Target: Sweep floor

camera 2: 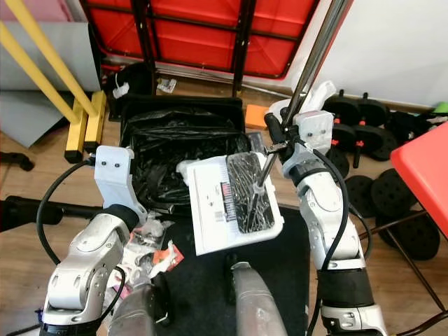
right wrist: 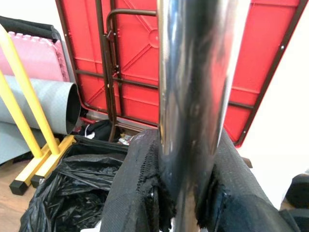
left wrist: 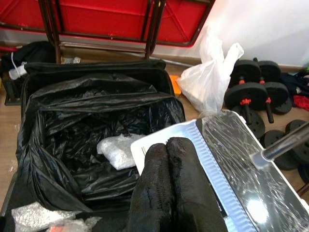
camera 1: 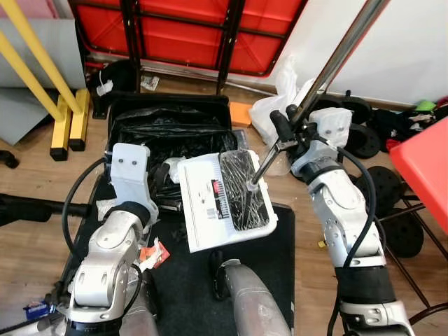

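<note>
Chrome pole [right wrist: 193, 96] pinched in right pincer [right wrist: 186, 193]; left pincer [left wrist: 169, 183] pressed together over crinkled black bin liner [left wrist: 82, 125]

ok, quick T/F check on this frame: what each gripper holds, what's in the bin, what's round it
1. The right gripper is shut on the shiny metal pole. True.
2. The white flat pan with the clear plastic cover lies on the floor. False: it is held up over the edge of the black-bag-lined bin.
3. The left gripper is open wide. False: its fingers are pressed together at the pan's edge.
4. A white crumpled packet lies inside the bin. True.
5. Black dumbbell weights lie by the wall. True.
</note>
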Robot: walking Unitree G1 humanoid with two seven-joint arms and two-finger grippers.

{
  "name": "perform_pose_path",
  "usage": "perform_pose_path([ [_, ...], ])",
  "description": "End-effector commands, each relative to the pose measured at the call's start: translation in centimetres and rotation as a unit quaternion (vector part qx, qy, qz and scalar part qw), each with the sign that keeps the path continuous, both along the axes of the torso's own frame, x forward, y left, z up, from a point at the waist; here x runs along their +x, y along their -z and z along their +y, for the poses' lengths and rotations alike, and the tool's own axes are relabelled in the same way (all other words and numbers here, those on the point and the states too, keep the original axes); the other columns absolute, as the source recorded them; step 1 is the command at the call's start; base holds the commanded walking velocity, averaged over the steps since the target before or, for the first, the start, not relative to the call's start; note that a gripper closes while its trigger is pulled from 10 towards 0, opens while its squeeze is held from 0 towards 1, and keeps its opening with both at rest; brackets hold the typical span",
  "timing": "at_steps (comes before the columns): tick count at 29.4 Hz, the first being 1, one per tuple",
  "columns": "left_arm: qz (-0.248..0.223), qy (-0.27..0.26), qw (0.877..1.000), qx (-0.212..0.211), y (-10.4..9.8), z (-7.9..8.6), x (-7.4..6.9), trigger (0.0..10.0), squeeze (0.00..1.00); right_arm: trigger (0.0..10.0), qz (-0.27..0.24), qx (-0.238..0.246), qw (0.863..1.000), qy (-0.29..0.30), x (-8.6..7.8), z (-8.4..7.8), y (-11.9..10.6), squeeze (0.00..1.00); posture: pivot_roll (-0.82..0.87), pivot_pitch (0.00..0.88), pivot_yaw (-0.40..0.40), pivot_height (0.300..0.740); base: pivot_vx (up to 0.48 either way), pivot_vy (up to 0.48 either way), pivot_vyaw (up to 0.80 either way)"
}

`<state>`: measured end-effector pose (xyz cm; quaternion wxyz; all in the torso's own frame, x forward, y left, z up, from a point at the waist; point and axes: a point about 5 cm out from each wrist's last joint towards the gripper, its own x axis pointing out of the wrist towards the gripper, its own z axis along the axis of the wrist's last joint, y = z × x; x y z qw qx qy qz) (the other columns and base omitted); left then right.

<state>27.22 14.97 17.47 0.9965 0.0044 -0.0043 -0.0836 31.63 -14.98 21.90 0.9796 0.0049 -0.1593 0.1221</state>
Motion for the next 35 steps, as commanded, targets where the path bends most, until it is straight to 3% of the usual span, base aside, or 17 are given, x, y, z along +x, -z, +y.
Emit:
perform_pose_path([
  [1, 0.015, 0.001, 1.0, 0.0, 0.8, -0.1, -0.2, 10.0, 0.0, 10.0, -0.028, -0.001, 1.0, 0.007, -0.7, -0.4, -1.1, 0.0, -0.16, 0.204, -0.197, 0.74, 0.0, 0.0, 0.0],
  [11, 0.015, 0.009, 1.0, 0.015, 1.6, 0.1, 0.2, 10.0, 0.0, 10.0, 0.016, -0.023, 0.999, 0.042, -2.0, -2.3, 1.1, 0.0, -0.14, 0.141, -0.186, 0.74, 0.144, 0.0, 0.0],
  [17, 0.014, 0.008, 1.0, 0.013, 1.7, 0.0, 0.3, 10.0, 0.0, 10.0, 0.023, -0.024, 0.998, 0.045, -2.2, -2.5, 1.5, 0.0, -0.14, 0.141, -0.186, 0.74, 0.0, 0.0, 0.0],
  [19, 0.021, 0.035, 0.999, 0.027, 2.1, -0.6, 0.4, 10.0, 0.0, 10.0, 0.037, -0.036, 0.997, 0.051, -2.5, -2.8, 2.2, 0.0, -0.14, 0.094, -0.168, 0.74, 0.24, 0.0, 0.0],
  [27, 0.007, 0.039, 0.999, 0.016, 2.0, -1.1, 0.9, 10.0, 0.0, 10.0, 0.039, -0.045, 0.996, 0.06, -2.2, -3.1, 2.1, 0.0, -0.13, 0.082, -0.163, 0.74, 0.12, 0.0, 0.0],
  [35, 0.01, 0.047, 0.998, 0.036, 2.3, -1.1, 1.1, 10.0, 0.0, 10.0, 0.035, -0.044, 0.997, 0.058, -1.8, -2.8, 1.8, 0.0, -0.12, 0.068, -0.167, 0.74, 0.249, 0.0, 0.0],
])
